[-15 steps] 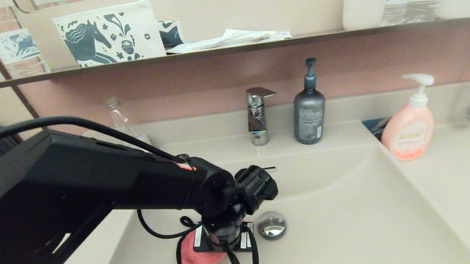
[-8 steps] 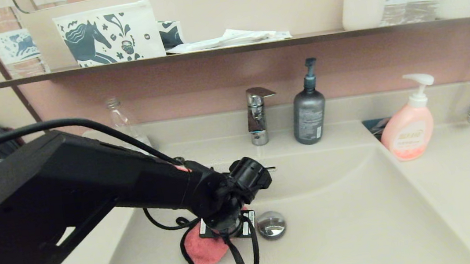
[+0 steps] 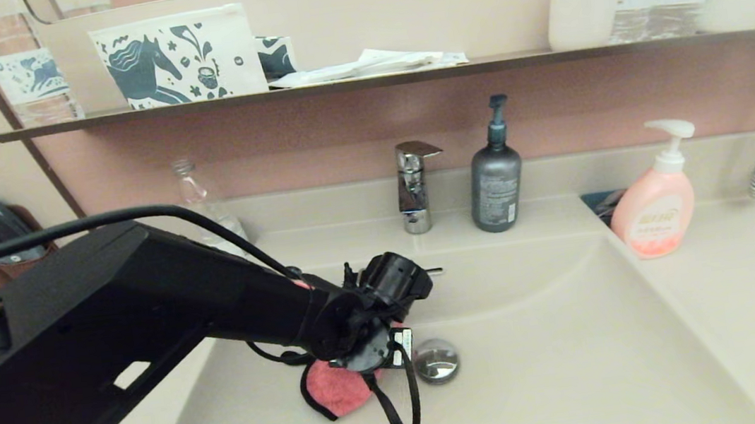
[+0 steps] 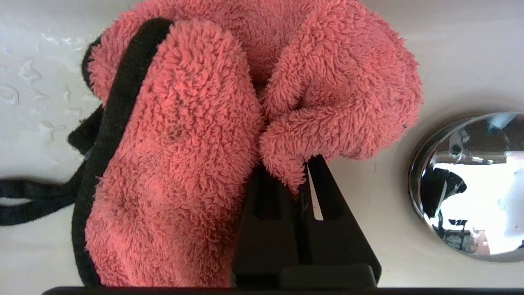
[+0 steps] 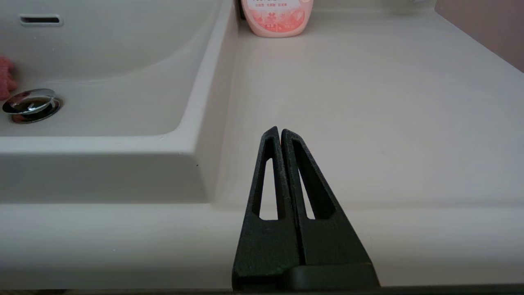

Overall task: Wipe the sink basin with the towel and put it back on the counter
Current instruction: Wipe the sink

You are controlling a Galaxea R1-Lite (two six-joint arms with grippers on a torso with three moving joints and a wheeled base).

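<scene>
The coral-pink towel (image 3: 338, 394) lies bunched on the floor of the beige sink basin (image 3: 566, 368), just left of the chrome drain plug (image 3: 436, 360). My left gripper (image 4: 301, 164) reaches down into the basin and is shut on a fold of the towel (image 4: 196, 123); the wrist hides the fingers in the head view. The towel's black edging and loop (image 3: 400, 408) lie on its left side. Water drops dot the basin floor (image 4: 28, 82). My right gripper (image 5: 280, 130) is shut and empty, low at the front edge of the counter (image 5: 368, 82) right of the basin.
A chrome faucet (image 3: 414, 186) and a grey pump bottle (image 3: 495, 177) stand behind the basin. A pink soap pump bottle (image 3: 652, 205) sits on the right counter (image 3: 748, 283). A clear bottle (image 3: 201, 196) stands at back left. A dark shelf (image 3: 363, 82) runs above.
My left arm has slid the towel across the basin floor to the right and a little back, closer to the drain plug. The right arm has not moved.
</scene>
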